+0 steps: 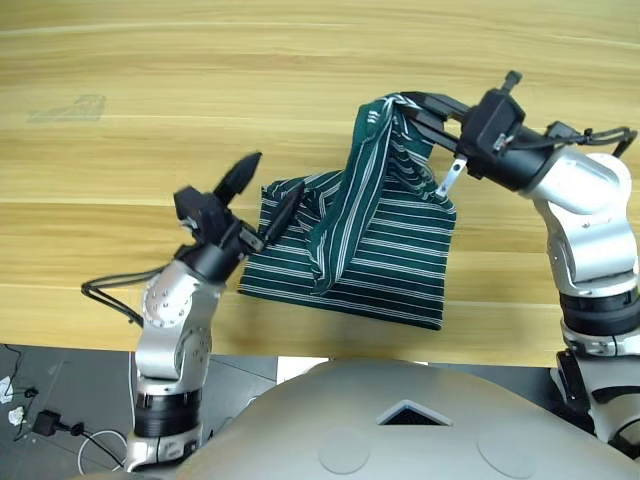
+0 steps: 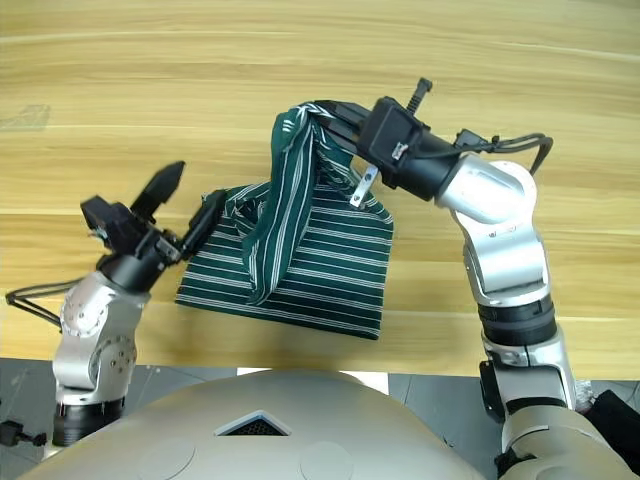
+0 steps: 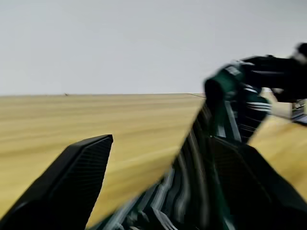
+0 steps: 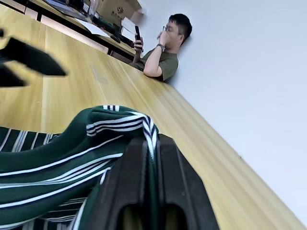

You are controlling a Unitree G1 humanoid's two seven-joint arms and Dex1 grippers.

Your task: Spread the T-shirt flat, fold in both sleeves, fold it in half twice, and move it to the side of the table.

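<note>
I see my right end effector (image 1: 402, 104) clamped on a bunch of the T-shirt (image 1: 385, 255), elbow bent, holding it above the bench (image 1: 150, 130), where the rest lies. My left end effector (image 1: 273, 182) stands with fingers apart at the shirt's left edge.

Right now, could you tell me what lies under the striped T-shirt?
The wooden table shows all around the T-shirt, which rests on it except the part held up by the right gripper. Whatever lies beneath the cloth is covered.
</note>
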